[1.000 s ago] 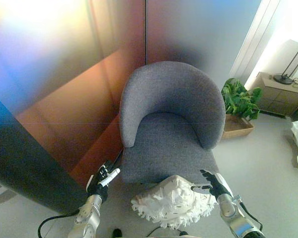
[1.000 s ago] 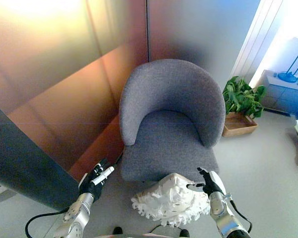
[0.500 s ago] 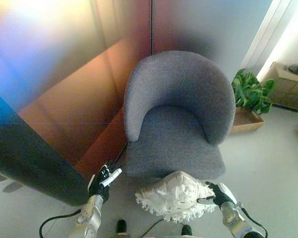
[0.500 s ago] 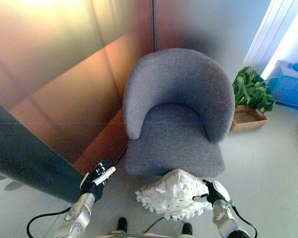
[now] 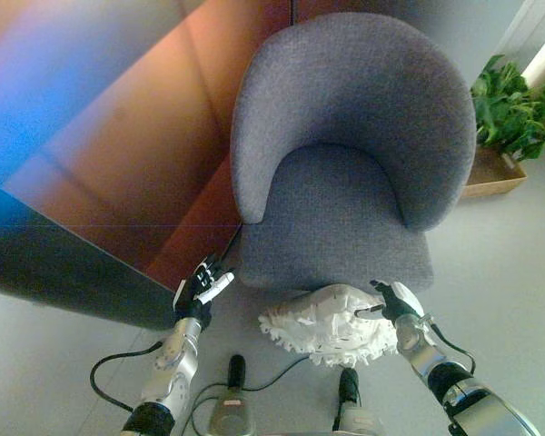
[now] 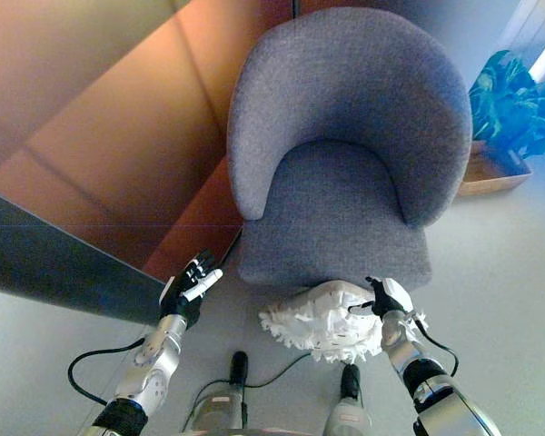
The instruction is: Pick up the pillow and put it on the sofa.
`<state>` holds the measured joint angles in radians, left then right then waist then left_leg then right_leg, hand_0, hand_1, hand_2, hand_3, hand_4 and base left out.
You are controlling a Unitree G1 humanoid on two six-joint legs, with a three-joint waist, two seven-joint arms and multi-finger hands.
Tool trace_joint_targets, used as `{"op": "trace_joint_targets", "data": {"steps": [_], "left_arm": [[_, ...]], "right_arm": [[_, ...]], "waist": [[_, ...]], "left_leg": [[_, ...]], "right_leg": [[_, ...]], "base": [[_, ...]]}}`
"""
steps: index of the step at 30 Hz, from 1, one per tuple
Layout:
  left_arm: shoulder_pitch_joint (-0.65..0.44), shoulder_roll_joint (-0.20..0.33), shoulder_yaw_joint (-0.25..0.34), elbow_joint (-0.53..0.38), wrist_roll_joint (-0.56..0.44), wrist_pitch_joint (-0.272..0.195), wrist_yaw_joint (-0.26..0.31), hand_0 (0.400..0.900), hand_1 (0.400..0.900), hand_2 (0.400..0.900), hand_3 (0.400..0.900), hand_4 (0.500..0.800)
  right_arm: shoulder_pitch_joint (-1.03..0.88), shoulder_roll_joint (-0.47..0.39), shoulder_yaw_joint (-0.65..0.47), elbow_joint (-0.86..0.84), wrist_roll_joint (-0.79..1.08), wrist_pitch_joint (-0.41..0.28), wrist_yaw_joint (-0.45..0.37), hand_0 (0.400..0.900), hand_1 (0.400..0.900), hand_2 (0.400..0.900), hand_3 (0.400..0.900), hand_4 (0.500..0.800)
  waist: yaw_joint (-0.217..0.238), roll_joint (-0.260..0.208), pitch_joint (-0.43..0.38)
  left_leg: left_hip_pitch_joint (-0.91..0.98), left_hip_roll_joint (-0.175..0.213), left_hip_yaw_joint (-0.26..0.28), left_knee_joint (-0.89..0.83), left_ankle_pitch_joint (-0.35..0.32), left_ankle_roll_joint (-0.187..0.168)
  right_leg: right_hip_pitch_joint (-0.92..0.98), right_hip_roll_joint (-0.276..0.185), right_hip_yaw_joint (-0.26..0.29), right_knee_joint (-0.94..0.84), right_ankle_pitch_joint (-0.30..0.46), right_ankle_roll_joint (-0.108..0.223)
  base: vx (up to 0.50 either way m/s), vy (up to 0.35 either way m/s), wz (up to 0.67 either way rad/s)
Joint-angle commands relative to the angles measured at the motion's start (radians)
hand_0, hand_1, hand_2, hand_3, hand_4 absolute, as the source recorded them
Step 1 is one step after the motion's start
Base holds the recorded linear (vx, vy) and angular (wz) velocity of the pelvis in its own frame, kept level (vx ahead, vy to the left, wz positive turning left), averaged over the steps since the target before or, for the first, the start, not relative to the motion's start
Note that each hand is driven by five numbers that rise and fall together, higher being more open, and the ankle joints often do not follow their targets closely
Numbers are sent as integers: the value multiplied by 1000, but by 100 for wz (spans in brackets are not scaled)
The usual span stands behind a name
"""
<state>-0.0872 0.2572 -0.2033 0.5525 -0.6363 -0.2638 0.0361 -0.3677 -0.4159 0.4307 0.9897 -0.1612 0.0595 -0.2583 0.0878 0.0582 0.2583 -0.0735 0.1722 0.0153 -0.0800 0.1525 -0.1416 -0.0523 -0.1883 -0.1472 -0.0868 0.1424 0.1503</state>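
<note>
1. A big grey chair with a round back stands in the middle, and this is the sofa of the task. Its seat has nothing on it.
2. A white pillow with a frilly edge is low down, just in front of the chair's front edge. It is not on the seat.
3. The right hand is at the right side of the pillow. Its dark fingers are spread open at the pillow's edge, so this hand is not holding the pillow yet.
4. The left hand is off to the left, near the chair's front left corner. It is apart from the pillow and touches nothing.
5. The left hand's fingers are fairly straight and spread a bit, so that hand is loose and holds nothing. One finger has a white cover.
6. A green plant in a low wooden box sits on the floor to the right of the chair.
7. A brown wall is to the left of the chair.
8. The floor is pale grey.
</note>
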Motion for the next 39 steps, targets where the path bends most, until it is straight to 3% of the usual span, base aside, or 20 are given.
{"op": "trace_joint_targets", "data": {"steps": [1, 17, 37, 38, 39], "left_arm": [[-121, 35, -31, -19, -22, -112, 7, 900, 900, 900, 900, 800], [-237, 30, -58, -13, -22, -156, 41, 900, 900, 900, 900, 800], [-346, 28, -84, -32, -17, -208, 85, 900, 900, 900, 900, 800], [-347, 30, -84, -35, -18, -209, 86, 900, 900, 900, 900, 800], [-350, 31, -84, -36, -19, -208, 87, 900, 900, 900, 900, 800]], "right_arm": [[-135, -60, 35, 8, -3, -40, -38, 900, 900, 900, 900, 800], [-308, -75, 123, 102, -79, 14, 39, 900, 900, 900, 900, 800], [-487, -99, 149, 165, -96, 1, 89, 900, 900, 900, 900, 800], [-490, -101, 150, 164, -96, 0, 89, 865, 865, 865, 865, 779], [-494, -101, 151, 165, -95, 1, 87, 571, 571, 571, 571, 602]], "waist": [[21, -55, 39], [25, -36, 139], [24, -36, 252], [24, -36, 255], [24, -35, 257]], "left_leg": [[-8, -9, -29, 43, -101, 23], [-74, -17, -46, 55, -88, 19], [-166, -28, -43, 78, -74, 16], [-165, -29, -42, 74, -73, 16], [-165, -30, -41, 71, -72, 16]], "right_leg": [[-37, -96, 27, 36, -3, 45], [-102, -99, 41, 38, 15, 50], [-206, -91, 47, 31, 58, 49], [-207, -90, 46, 29, 60, 50], [-208, -90, 46, 27, 61, 50]], "base": [[-37, -1, 2], [-46, 0, 2], [-54, -8, -1], [-41, -5, 0], [-45, 6, -2]]}}
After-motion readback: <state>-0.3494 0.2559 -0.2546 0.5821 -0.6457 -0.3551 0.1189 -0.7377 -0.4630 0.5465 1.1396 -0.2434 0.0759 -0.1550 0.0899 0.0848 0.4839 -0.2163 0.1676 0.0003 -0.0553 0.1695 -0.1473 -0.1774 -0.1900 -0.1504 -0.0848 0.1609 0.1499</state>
